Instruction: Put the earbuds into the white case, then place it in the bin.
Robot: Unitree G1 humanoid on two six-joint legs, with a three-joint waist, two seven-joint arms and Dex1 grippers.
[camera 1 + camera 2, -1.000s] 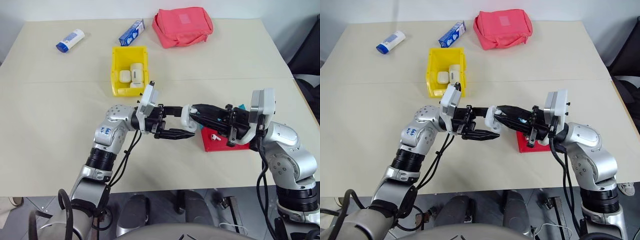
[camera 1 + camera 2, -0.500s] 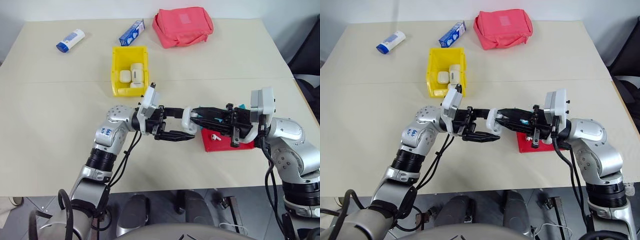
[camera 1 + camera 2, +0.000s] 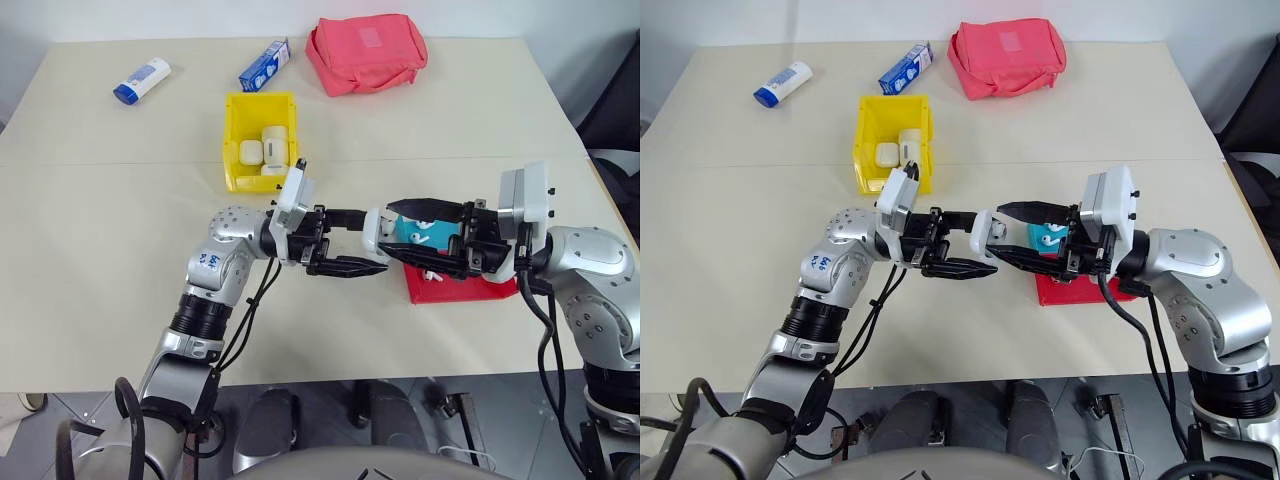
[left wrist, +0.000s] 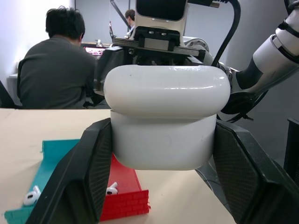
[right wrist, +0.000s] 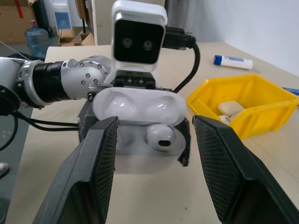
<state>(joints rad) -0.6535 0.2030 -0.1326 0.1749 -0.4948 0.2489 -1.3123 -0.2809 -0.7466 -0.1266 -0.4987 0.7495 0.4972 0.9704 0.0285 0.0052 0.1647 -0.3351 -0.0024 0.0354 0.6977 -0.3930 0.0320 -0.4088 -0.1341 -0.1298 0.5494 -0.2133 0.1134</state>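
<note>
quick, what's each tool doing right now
Left tool: closed on the white case, lid open.
Right tool: open, fingers either side of the case, holding nothing.

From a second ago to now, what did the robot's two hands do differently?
The right gripper opened its black fingers at the small glossy white case, leaving one tiny white earbud sitting in it, lid open. The left gripper stayed shut on the case. The bright yellow plastic bin and the red tray stayed put.

Silver jointed arms, black cables, white wrist camera blocks, black-fingered left gripper [image 3: 362, 244].
</note>
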